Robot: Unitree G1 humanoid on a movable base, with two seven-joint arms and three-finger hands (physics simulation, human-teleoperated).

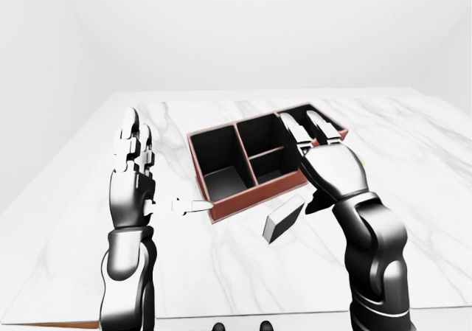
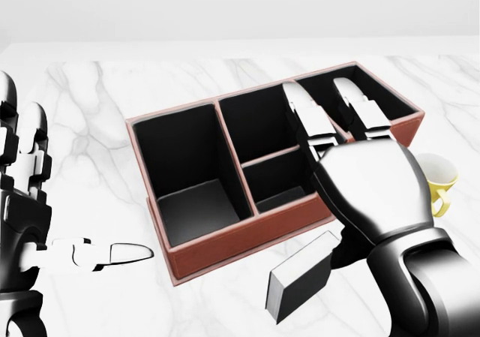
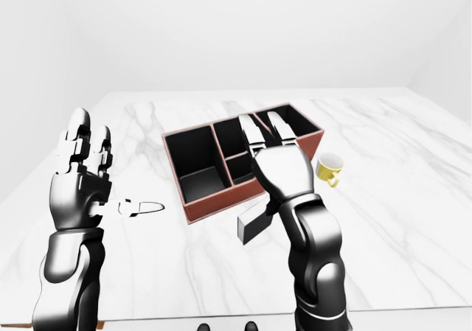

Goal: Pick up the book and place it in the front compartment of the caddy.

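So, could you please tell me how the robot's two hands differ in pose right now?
The left hand stands upright beside the caddy, fingers spread, holding nothing; the right hand reaches flat over the caddy, its fingers stretched out above the compartments. The book stands on the table beside the right hand; nothing is near the left. Both are glossy black and white.

A white marble table (image 1: 66, 220) with grey veins was seen. It was surrounded by plain white walls (image 3: 221, 29), evenly lit.

Caddy (image 2: 225, 239) compartments all open from above. Right robot hand (image 2: 352, 149) blocks caddy's near right. Mug (image 2: 439, 183) right of caddy. Tabletop (image 2: 90, 127) left open.
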